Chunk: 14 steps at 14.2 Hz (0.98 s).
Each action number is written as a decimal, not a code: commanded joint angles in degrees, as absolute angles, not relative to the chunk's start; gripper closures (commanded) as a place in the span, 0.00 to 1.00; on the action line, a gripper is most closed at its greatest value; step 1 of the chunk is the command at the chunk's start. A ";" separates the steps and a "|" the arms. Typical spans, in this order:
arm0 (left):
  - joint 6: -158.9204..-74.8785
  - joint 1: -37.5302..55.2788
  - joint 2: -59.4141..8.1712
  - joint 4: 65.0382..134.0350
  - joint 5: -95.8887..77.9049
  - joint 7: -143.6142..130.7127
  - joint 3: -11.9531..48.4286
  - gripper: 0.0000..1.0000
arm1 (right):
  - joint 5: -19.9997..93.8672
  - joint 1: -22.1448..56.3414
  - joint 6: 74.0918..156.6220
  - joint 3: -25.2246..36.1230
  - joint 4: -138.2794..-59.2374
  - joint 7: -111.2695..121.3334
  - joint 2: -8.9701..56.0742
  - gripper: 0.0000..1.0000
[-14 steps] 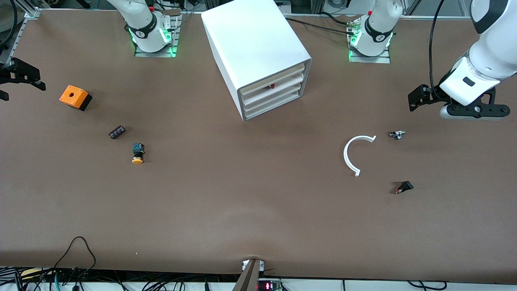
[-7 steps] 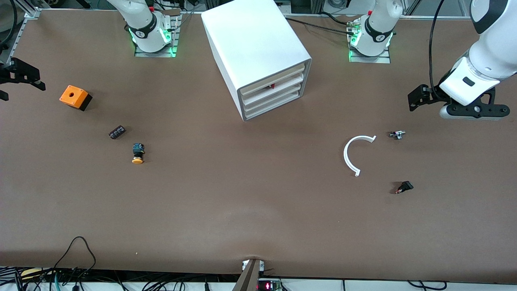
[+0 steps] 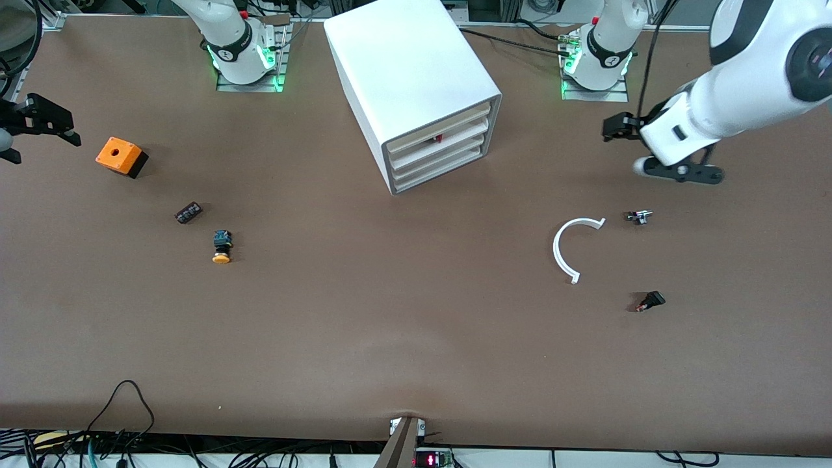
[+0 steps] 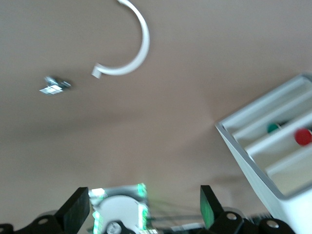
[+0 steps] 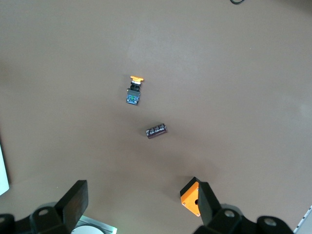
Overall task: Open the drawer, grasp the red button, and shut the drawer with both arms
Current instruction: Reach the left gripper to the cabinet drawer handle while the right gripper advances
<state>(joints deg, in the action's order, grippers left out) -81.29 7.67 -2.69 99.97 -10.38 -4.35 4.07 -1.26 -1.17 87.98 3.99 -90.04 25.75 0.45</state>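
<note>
Left wrist view – button [image 4: 302,136] inside drawer [image 4: 273,141]; both claws [image 4: 141,204] [image 5: 141,204] wide, empty.

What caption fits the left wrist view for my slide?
Open left gripper over bare table, facing the cabinet, red button visible inside its drawer.

The table [image 3: 416,338] is a plain matte brown. The cabinet [image 3: 403,71] is white, its drawer fronts cream. Inside the drawer [image 3: 437,138] a red cap marks the button [image 3: 440,138]; the left wrist view shows a green cap beside it. Under the left gripper [image 3: 617,127], black on a white arm, lie a white curved strip [image 3: 564,250], a silvery metal part [image 3: 639,216] and a small black piece with a red tip [image 3: 650,301]. Near the black right gripper [image 3: 42,120] sit an orange box with a black base [image 3: 121,156], a dark ribbed block [image 3: 188,212], and a button with an orange cap, black body and blue end [image 3: 221,247]. Green lights glow at both white arm bases.
</note>
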 commanded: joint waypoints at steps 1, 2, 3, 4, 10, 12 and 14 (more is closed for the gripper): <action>-79.63 8.44 -8.33 98.26 -16.85 0.33 4.91 0.00 | -1.41 -1.23 87.98 4.13 -88.68 26.63 0.53 0.00; -80.06 8.44 -10.26 98.35 -19.14 3.92 5.44 0.00 | -0.88 -0.97 88.15 4.04 -88.68 26.63 0.61 0.00; -80.94 8.52 -12.55 98.26 -21.42 8.65 5.71 0.00 | -0.53 -0.44 88.42 3.96 -88.68 26.54 1.31 0.00; -82.77 8.79 -14.66 98.26 -23.36 14.79 6.32 0.00 | -0.35 0.87 88.85 3.87 -88.68 26.46 2.10 0.00; -89.37 8.97 -24.42 99.57 -41.56 31.51 7.73 0.03 | 1.05 3.69 92.18 3.87 -88.59 26.54 4.92 0.00; -92.10 8.35 -27.32 101.85 -47.33 40.04 7.73 0.05 | 1.05 5.09 94.13 3.87 -88.68 26.63 5.71 0.00; -92.64 7.65 -30.22 105.28 -56.12 49.00 7.65 0.05 | 1.05 6.76 95.62 3.87 -88.77 26.98 6.59 0.00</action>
<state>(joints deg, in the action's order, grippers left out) -91.86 8.73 -28.13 102.40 -49.45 40.68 7.46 0.21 5.10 94.65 3.69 -89.52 25.92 5.68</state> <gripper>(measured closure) 0.048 0.000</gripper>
